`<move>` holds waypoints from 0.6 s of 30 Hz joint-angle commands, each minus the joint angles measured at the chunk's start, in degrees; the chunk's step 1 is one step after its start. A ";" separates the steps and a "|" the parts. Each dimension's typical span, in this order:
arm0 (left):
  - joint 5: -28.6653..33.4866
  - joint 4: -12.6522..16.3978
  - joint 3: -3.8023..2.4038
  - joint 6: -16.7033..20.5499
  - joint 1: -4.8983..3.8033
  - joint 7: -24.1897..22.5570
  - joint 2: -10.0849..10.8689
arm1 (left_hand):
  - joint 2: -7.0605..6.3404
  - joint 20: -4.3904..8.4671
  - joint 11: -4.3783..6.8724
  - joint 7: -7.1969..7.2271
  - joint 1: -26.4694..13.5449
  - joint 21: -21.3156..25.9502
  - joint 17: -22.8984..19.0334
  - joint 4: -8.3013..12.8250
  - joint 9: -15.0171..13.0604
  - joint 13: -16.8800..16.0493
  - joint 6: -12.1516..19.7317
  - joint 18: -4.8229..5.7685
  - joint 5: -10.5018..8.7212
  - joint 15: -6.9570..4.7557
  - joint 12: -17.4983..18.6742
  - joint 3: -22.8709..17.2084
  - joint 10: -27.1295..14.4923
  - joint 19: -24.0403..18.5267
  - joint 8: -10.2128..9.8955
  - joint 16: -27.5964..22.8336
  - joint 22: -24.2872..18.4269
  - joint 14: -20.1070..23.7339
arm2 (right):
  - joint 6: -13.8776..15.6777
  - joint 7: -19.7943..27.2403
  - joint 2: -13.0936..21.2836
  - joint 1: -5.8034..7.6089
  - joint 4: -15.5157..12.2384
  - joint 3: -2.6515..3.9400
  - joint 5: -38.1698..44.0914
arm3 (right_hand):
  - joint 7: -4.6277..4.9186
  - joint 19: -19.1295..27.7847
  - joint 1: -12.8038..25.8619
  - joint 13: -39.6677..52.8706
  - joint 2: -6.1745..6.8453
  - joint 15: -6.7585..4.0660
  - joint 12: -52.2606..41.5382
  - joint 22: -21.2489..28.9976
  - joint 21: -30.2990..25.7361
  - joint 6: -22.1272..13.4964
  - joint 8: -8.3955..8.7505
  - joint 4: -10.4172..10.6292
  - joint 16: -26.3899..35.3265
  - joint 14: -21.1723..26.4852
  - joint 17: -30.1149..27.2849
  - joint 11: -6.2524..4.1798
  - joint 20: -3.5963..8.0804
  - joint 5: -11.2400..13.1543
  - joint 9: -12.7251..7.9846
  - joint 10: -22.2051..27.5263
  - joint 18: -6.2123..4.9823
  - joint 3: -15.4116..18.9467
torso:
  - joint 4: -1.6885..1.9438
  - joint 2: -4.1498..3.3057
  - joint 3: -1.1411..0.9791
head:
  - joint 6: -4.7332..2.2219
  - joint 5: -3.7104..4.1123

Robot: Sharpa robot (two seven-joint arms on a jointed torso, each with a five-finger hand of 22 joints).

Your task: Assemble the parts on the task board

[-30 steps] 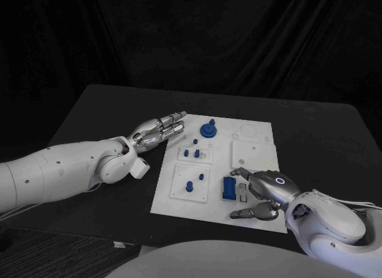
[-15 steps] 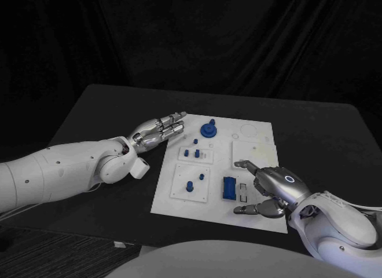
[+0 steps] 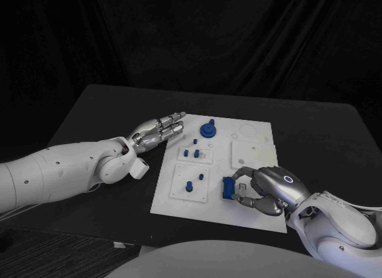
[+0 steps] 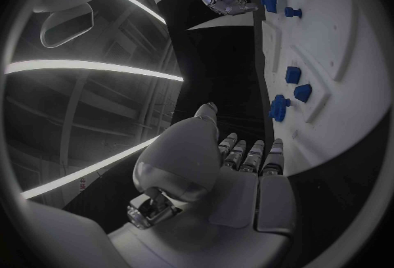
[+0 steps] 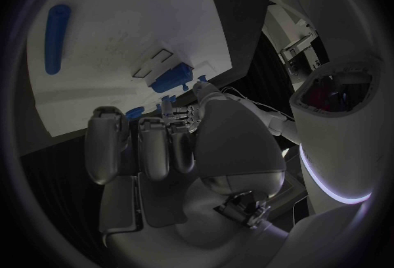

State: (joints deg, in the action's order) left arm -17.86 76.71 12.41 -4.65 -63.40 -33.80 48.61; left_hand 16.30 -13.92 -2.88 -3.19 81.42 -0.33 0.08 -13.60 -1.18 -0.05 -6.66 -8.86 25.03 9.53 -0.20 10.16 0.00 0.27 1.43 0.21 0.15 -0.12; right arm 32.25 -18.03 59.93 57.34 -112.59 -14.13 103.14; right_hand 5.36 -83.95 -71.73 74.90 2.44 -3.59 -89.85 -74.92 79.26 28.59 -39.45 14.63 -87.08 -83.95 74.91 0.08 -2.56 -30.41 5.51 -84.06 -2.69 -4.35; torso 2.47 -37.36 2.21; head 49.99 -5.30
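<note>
The white task board lies mid-table with blue parts on it: a round knob at the far edge, small pieces in a slot plate, two pegs and a rectangular block near the front. My right hand hovers high over the board's near right part, fingers curled in; nothing shows in its grasp. In the right wrist view the curled fingers face the board. My left hand hovers flat and holds nothing at the board's far left edge.
The black table extends around the board on all sides. A raised white square plate sits on the board's right half. My left forearm reaches across the table's left side.
My right hand's fingers, spread above the board's near right corner a second ago, have curled in and shifted left toward the blue block. The left hand has not moved.
</note>
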 commanded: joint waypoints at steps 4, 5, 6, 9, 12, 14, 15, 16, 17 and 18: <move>0.06 0.07 -0.05 -0.57 0.11 -0.70 -0.07 | -0.09 -0.45 -0.31 -0.59 -0.64 0.13 -0.08 0.11 -0.09 0.05 -0.09 0.38 0.34 0.47 0.20 -0.45 0.00 -0.04 0.20 -0.21 0.07 0.12 | 1.39 2.82 -0.49 -0.29 0.60 -0.01 -1.69 | 0.35 -1.79 -1.73 15.10 0.24 -0.27 -0.15 -11.80 0.12 2.26 -0.54 -0.70 -0.12 -4.53 6.99 -0.20 0.18 -0.15 0.81 -5.94 0.21 -0.79 | 0.19 0.00 -0.06 | 0.01 0.19; 0.06 0.07 -0.05 -0.56 0.12 -0.69 -0.05 | -0.09 -0.45 -0.31 -0.59 -0.64 0.13 -0.08 0.11 -0.09 0.05 -0.09 0.38 0.34 0.47 0.20 -0.45 0.00 -0.04 0.20 -0.21 0.07 0.12 | 1.33 2.82 -0.62 -0.30 0.71 -0.01 -1.74 | 0.36 -1.78 -2.00 15.10 0.18 -0.24 -0.15 -11.80 0.10 2.57 -0.73 -0.84 -0.15 -4.55 7.06 -0.17 0.16 -0.02 0.99 -5.94 0.20 -0.92 | 0.17 -0.01 -0.07 | 0.01 0.15; 0.06 0.07 -0.05 -0.56 0.12 -0.68 -0.04 | -0.09 -0.45 -0.31 -0.59 -0.64 0.13 -0.08 0.11 -0.09 0.05 -0.09 0.38 0.34 0.47 0.20 -0.45 0.00 -0.04 0.20 -0.21 0.07 0.12 | 1.26 2.81 -0.72 -0.31 0.80 -0.01 -1.78 | 0.38 -1.79 -2.21 15.10 0.15 -0.22 -0.15 -11.81 0.14 2.84 -0.93 -0.96 -0.14 -4.54 7.03 -0.15 0.13 0.05 1.18 -5.94 0.21 -1.03 | 0.14 -0.02 -0.07 | 0.01 0.11; 0.06 0.07 -0.05 -0.56 0.13 -0.64 -0.02 | -0.09 -0.45 -0.31 -0.59 -0.64 0.13 -0.08 0.11 -0.09 0.05 -0.09 0.38 0.34 0.47 0.20 -0.45 0.00 -0.04 0.20 -0.21 0.07 0.12 | 1.00 2.75 -1.10 -0.33 1.13 -0.01 -1.84 | 0.33 -1.77 -2.79 15.10 0.13 -0.21 -0.15 -11.79 0.12 3.43 -1.43 -1.33 -0.13 -4.54 7.03 -0.17 0.10 0.22 1.70 -5.94 0.20 -1.31 | 0.17 -0.04 -0.06 | 0.01 0.08; 0.06 0.11 -0.05 -0.61 0.14 -0.63 -0.05 | -0.09 -0.45 -0.31 -0.59 -0.64 0.13 -0.08 0.11 -0.09 0.05 -0.09 0.38 0.34 0.47 0.20 -0.45 0.00 -0.04 0.20 -0.21 0.07 0.12 | 0.40 2.50 -1.53 -0.34 1.49 -0.01 -1.88 | 0.30 -1.75 -3.48 15.10 0.42 -0.23 -0.15 -11.78 0.09 3.71 -1.86 -1.91 -0.14 -4.54 7.04 -0.18 0.08 0.78 2.26 -5.94 0.19 -1.50 | 0.18 -0.09 -0.03 | 0.01 0.14; 0.06 0.12 -0.05 -0.65 0.15 -0.62 -0.08 | -0.09 -0.45 -0.31 -0.59 -0.64 0.13 -0.08 0.11 -0.09 0.05 -0.09 0.38 0.34 0.47 0.20 -0.45 0.00 -0.04 0.20 -0.21 0.07 0.12 | -0.34 2.12 -1.83 -0.35 1.75 -0.01 -1.90 | 0.41 -1.59 -3.54 15.10 0.77 -0.16 -0.15 -11.68 -0.24 3.41 -2.05 -2.12 -0.08 -4.51 6.87 -0.09 0.04 2.63 2.88 -5.94 0.11 -1.35 | 0.15 -0.12 -0.01 | 0.01 0.03; 0.06 0.11 -0.05 -0.66 0.15 -0.61 -0.10 | -0.09 -0.45 -0.31 -0.59 -0.64 0.13 -0.08 0.11 -0.09 0.05 -0.09 0.38 0.34 0.47 0.20 -0.45 0.00 -0.04 0.20 -0.21 0.07 0.12 | -0.69 1.94 -1.94 -0.35 1.85 -0.01 -1.90 | 0.50 -1.55 -3.46 15.10 0.88 -0.10 -0.15 -11.65 -0.31 3.29 -2.13 -2.13 -0.06 -4.49 6.82 0.00 0.00 3.42 3.14 -5.94 0.10 -1.24 | 0.12 -0.12 0.00 | 0.01 -0.01; 0.06 0.11 -0.05 -0.66 0.15 -0.61 -0.10 | -0.09 -0.45 -0.31 -0.59 -0.64 0.13 -0.08 0.11 -0.09 0.05 -0.09 0.38 0.34 0.47 0.20 -0.45 0.00 -0.04 0.20 -0.21 0.07 0.12 | -0.88 1.84 -2.00 -0.36 1.91 -0.01 -1.90 | 0.50 -1.55 -3.46 15.10 0.88 -0.10 -0.15 -11.65 -0.31 3.29 -2.13 -2.13 -0.06 -4.49 6.82 0.00 0.00 3.42 3.14 -5.94 0.10 -1.24 | 0.11 -0.11 0.01 | 0.01 -0.03; 0.06 0.11 -0.05 -0.68 0.15 -0.60 -0.11 | -0.09 -0.45 -0.31 -0.59 -0.64 0.13 -0.08 0.11 -0.09 0.05 -0.09 0.38 0.34 0.47 0.20 -0.45 0.00 -0.04 0.20 -0.21 0.07 0.12 | -1.16 1.69 -2.08 -0.36 2.01 -0.01 -1.91 | 0.53 -1.47 -3.42 15.10 0.91 -0.06 -0.15 -11.60 -0.49 3.25 -2.23 -2.14 -0.03 -4.48 6.75 0.03 -0.04 4.08 3.37 -5.94 0.06 -1.17 | 0.10 -0.09 0.01 | 0.01 -0.05; 0.06 0.11 -0.05 -0.68 0.16 -0.60 -0.11 | -0.09 -0.45 -0.31 -0.59 -0.64 0.13 -0.08 0.11 -0.09 0.05 -0.09 0.38 0.34 0.47 0.20 -0.45 0.00 -0.04 0.20 -0.21 0.07 0.12 | -1.34 1.59 -2.14 -0.36 2.08 -0.01 -1.91 | 0.53 -1.48 -3.43 15.10 0.91 -0.05 -0.15 -11.60 -0.48 3.28 -2.26 -2.16 -0.02 -4.48 6.72 0.04 -0.04 4.19 3.42 -5.94 0.06 -1.16 | 0.10 -0.06 0.01 | 0.01 -0.07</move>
State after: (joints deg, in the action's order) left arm -17.86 76.71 12.41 -4.69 -63.32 -33.75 48.59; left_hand 16.30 -13.92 -2.88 -3.39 81.42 -0.33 0.07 -13.43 -1.17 -0.06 -6.86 -8.86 25.03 9.53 -0.20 9.99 0.00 0.27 1.43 0.21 0.15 -0.12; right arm 32.04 -16.00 57.85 57.13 -110.59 -14.14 101.38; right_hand 5.52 -83.95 -74.89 74.94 3.22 -3.59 -89.85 -74.91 78.98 31.93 -41.39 12.72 -87.07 -83.95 74.90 0.09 -2.56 -26.35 8.90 -84.06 -2.69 -5.62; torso 2.61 -37.44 2.18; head 49.99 -5.31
